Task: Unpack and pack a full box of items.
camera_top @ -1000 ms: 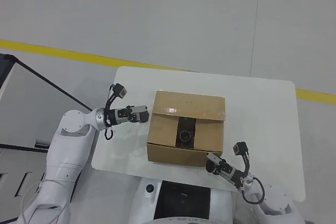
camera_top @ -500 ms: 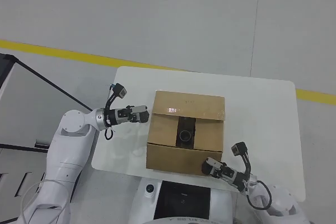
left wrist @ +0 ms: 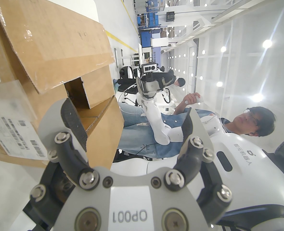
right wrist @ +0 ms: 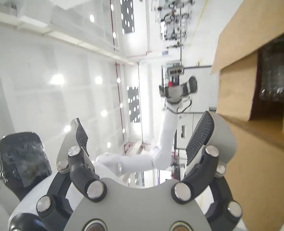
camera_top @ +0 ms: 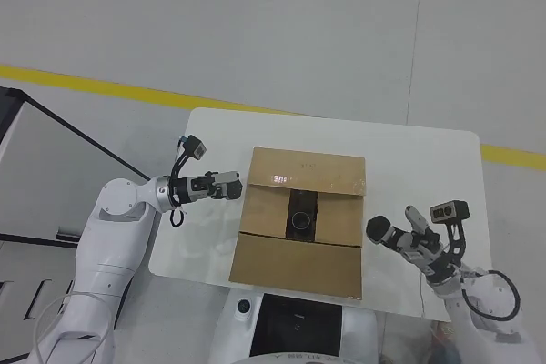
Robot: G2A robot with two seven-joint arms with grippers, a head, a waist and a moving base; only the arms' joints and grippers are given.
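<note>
A brown cardboard box (camera_top: 266,211) sits at the middle of a white table with rounded corners (camera_top: 419,173). The box's flap on the 6 o'clock side (camera_top: 296,266) lies folded outward and flat, stretching toward the table's 6 o'clock edge. The flap on the 12 o'clock side (camera_top: 308,167) covers the far part of the top; in the left wrist view its free edge stands a little raised. Between the two flaps a dark rectangular opening (camera_top: 302,200) shows at the box's centre. A round dark item (camera_top: 300,220) lies inside it, and what it is cannot be told. The right wrist view shows dark, glossy contents behind the open cardboard edge, too blurred to name. A white printed label (left wrist: 14,131) is stuck on the box wall that faces the left arm.

The left gripper (camera_top: 227,185) hovers at 9 o'clock of the box, just beside its side wall. Its two fingers are spread wide and nothing lies between them. The right gripper (camera_top: 377,229) hangs between 3 and 4 o'clock of the box, just beside the wall. Its fingers are likewise parted and empty, and in its own wrist view one ribbed pad (right wrist: 201,131) sits near the cardboard edge.
</note>
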